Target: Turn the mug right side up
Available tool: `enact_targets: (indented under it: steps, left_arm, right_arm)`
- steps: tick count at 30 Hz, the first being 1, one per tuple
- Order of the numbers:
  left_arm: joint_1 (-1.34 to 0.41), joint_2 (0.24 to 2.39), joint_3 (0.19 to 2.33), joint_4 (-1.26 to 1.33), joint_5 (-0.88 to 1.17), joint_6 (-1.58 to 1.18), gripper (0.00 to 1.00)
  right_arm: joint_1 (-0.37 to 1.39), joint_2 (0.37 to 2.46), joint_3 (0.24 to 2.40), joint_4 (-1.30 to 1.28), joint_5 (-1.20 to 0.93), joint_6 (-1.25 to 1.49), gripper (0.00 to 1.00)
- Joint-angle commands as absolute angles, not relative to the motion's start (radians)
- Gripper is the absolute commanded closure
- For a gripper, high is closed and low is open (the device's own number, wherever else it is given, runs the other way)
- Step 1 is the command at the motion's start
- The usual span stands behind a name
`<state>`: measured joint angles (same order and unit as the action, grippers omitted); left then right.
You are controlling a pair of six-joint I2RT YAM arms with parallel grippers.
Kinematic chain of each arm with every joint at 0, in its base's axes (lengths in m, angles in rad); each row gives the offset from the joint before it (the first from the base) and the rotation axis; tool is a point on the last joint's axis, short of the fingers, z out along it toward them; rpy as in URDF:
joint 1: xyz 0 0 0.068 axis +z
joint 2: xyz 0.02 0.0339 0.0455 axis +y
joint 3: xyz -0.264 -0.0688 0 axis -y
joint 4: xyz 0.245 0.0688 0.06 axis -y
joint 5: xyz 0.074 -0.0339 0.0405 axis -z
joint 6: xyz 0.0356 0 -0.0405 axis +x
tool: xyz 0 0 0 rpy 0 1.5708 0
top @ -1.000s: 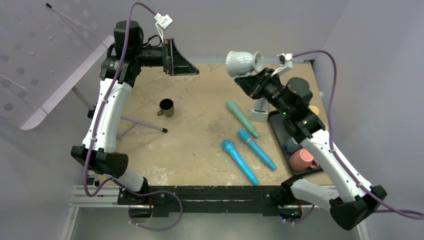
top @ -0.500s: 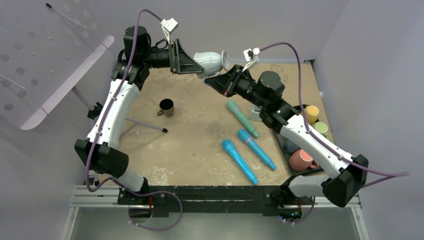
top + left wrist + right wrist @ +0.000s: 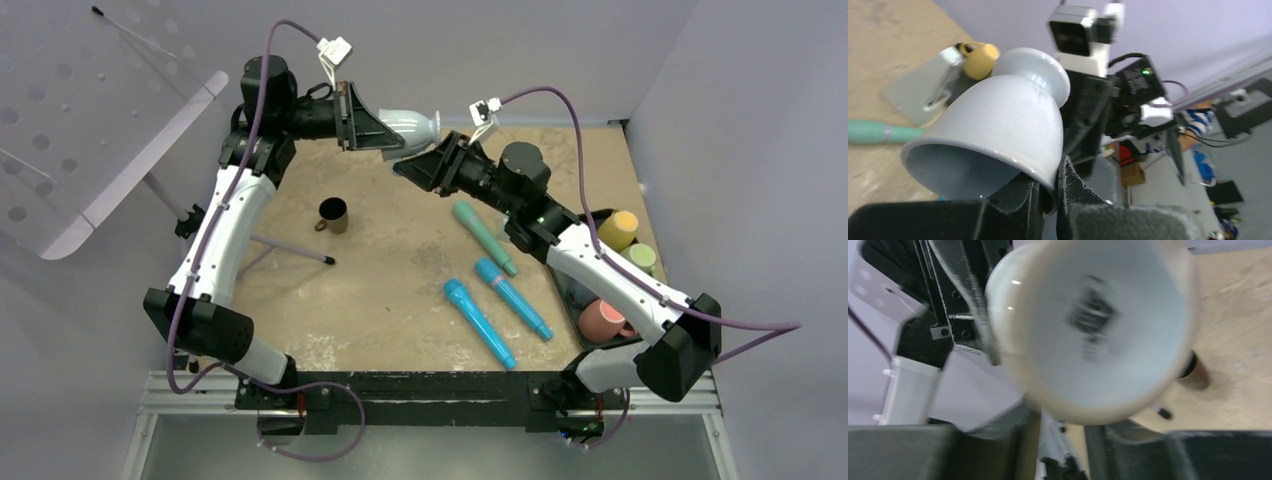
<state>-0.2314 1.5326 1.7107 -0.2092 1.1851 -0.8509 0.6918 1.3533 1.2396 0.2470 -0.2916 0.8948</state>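
A pale grey footed mug [image 3: 413,125] hangs on its side in the air over the back of the table. Its mouth faces my left gripper [image 3: 388,140], its foot points at my right gripper [image 3: 428,163]. In the left wrist view the left gripper [image 3: 1055,172] is shut on the mug [image 3: 998,120], one finger inside the rim and one outside. In the right wrist view the mug's foot [image 3: 1098,325] fills the frame, blurred, just above my right gripper [image 3: 1063,420], whose jaws stand apart with a gap between them.
On the table stand a small dark cup [image 3: 333,214], a green microphone [image 3: 484,237] and two blue microphones [image 3: 511,297] [image 3: 479,322]. A black tray [image 3: 556,268] at the right holds a pink mug [image 3: 606,320], a yellow cup [image 3: 620,228] and a green cup [image 3: 642,258].
The right arm carried the mug left to the left gripper. The left gripper closed on its rim, and the right jaws opened off the handle.
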Motion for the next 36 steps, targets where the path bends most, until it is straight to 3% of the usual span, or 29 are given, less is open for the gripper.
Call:
enact_targets:
  steps: [1, 4, 8, 14, 19, 36]
  left_arm:
    - [-0.233, 1.529, 1.833, -0.656, 0.922, -0.478, 1.00]
    - [-0.233, 1.536, 1.907, -0.830, 0.734, -0.227, 1.00]
    - [-0.237, 1.584, 1.919, -0.978, 0.555, 0.007, 1.00]
    - [-0.286, 1.714, 1.893, -1.212, 0.397, 0.302, 1.00]
    - [-0.350, 1.747, 1.770, -1.222, 0.243, 0.427, 1.00]
    - [-0.504, 1.838, 1.499, -1.020, 0.003, 0.548, 1.00]
  right_arm:
    - [0.706, 1.345, 1.279, 0.176, -0.218, 0.784, 0.47]
    - [0.708, 1.362, 1.281, 0.024, -0.186, 0.729, 0.31]
    - [0.706, 1.368, 1.279, -0.136, -0.150, 0.675, 0.29]
    - [0.701, 1.340, 1.294, -0.389, 0.111, 0.632, 0.27]
    - [0.659, 1.308, 1.301, -0.603, 0.411, 0.696, 0.24]
    - [0.360, 1.014, 1.114, -0.670, 0.556, 0.719, 0.21]
